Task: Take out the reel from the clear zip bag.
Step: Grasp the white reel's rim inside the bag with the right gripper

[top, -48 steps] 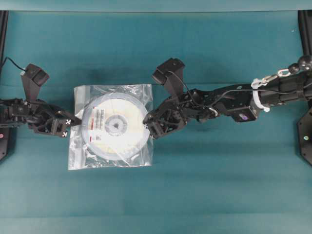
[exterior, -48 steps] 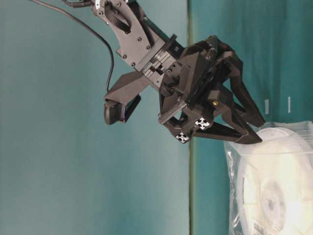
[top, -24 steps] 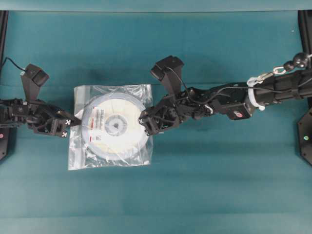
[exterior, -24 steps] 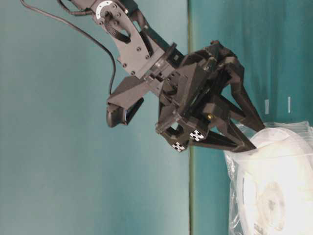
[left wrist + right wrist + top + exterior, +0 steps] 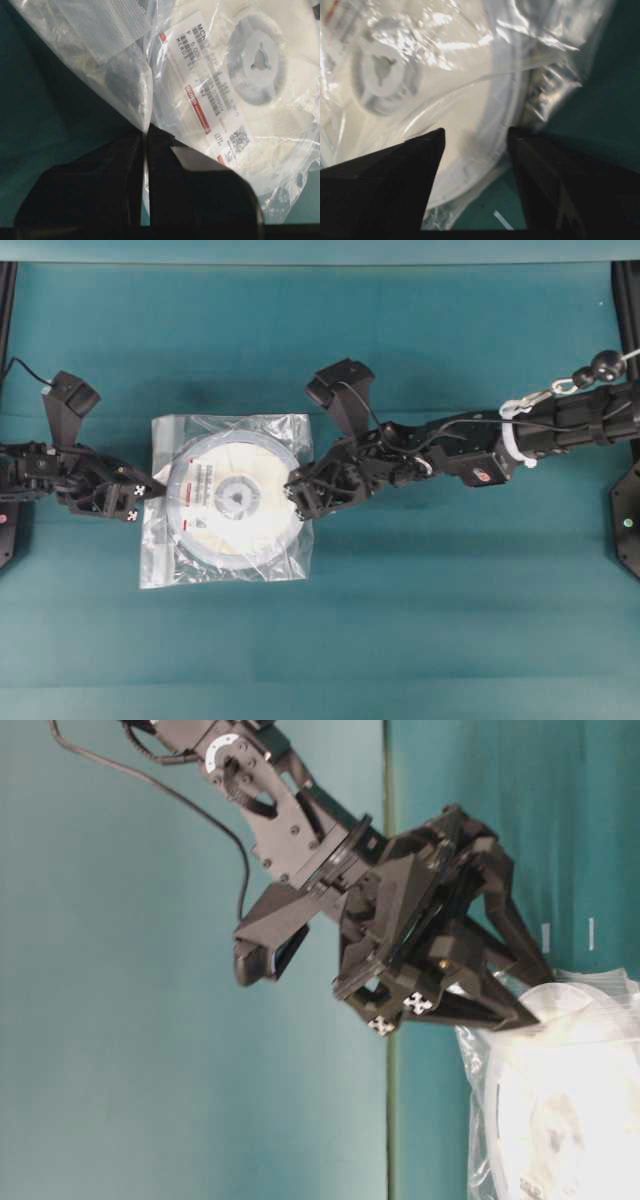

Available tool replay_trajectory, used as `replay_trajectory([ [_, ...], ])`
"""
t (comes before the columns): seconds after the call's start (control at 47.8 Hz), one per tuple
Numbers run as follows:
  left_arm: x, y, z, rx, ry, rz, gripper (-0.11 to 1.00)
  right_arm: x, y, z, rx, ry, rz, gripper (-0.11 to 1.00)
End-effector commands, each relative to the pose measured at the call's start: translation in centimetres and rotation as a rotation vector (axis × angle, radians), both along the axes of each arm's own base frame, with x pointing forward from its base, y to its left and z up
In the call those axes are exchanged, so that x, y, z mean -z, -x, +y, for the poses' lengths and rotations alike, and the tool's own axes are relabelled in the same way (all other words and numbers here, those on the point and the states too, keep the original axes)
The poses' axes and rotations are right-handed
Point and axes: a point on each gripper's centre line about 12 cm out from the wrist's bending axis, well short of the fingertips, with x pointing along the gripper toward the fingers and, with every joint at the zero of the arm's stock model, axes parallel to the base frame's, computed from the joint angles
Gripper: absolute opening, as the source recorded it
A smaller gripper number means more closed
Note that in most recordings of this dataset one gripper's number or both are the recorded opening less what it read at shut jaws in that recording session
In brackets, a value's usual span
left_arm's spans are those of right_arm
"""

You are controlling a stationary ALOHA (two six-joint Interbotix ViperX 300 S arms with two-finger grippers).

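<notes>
The reel (image 5: 235, 498) lies flat inside the clear zip bag (image 5: 165, 560) on the teal table; its red-striped label (image 5: 205, 85) and grey hub (image 5: 257, 60) show through the film. My left gripper (image 5: 150, 490) is shut on the bag's left edge, with the film pinched between its jaws (image 5: 145, 137). My right gripper (image 5: 298, 492) is open at the bag's right side. Its fingertips (image 5: 436, 137) straddle the bagged reel's rim (image 5: 485, 125), one over the reel's face, the other beyond the rim. At table level the right gripper (image 5: 538, 1003) rests on top of the bag (image 5: 480, 1120).
Teal cloth (image 5: 420, 620) covers the whole table. Black frame posts (image 5: 626, 300) stand at the far left and right edges. The right arm (image 5: 480, 445) stretches across from the right, above the cloth.
My right gripper has slid left, onto the bag's right edge and over the reel's rim. The left gripper and the bag have stayed put.
</notes>
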Motion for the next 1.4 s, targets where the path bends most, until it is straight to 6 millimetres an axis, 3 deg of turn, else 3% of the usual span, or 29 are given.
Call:
replay_trajectory([
  [0.0, -0.1, -0.2, 0.0, 0.004, -0.003, -0.006, 0.01, -0.8, -0.3, 0.1, 0.023, -0.001, -0.042, 0.76],
  [0.376, -0.1, -0.2, 0.0, 0.005, -0.003, -0.004, 0.01, -1.2, -1.6, 0.0, 0.034, 0.006, -0.081, 0.76],
  [0.899, 0.0, -0.3, 0.0, 0.005, -0.003, -0.004, 0.01, -1.1, -1.8, 0.1, 0.028, -0.002, -0.073, 0.74],
  [1.024, -0.1, -0.3, 0.0, 0.005, -0.003, -0.004, 0.01, -0.9, -1.7, 0.3, 0.02, -0.012, -0.052, 0.63],
  [1.233, -0.1, -0.3, 0.0, 0.005, -0.003, -0.004, 0.01, -0.8, -1.7, 0.5, 0.018, -0.021, -0.045, 0.27],
  [1.38, -0.1, -0.3, 0.0, 0.005, -0.003, -0.004, 0.01, -0.9, -1.6, 0.5, 0.029, -0.033, -0.045, 0.24],
])
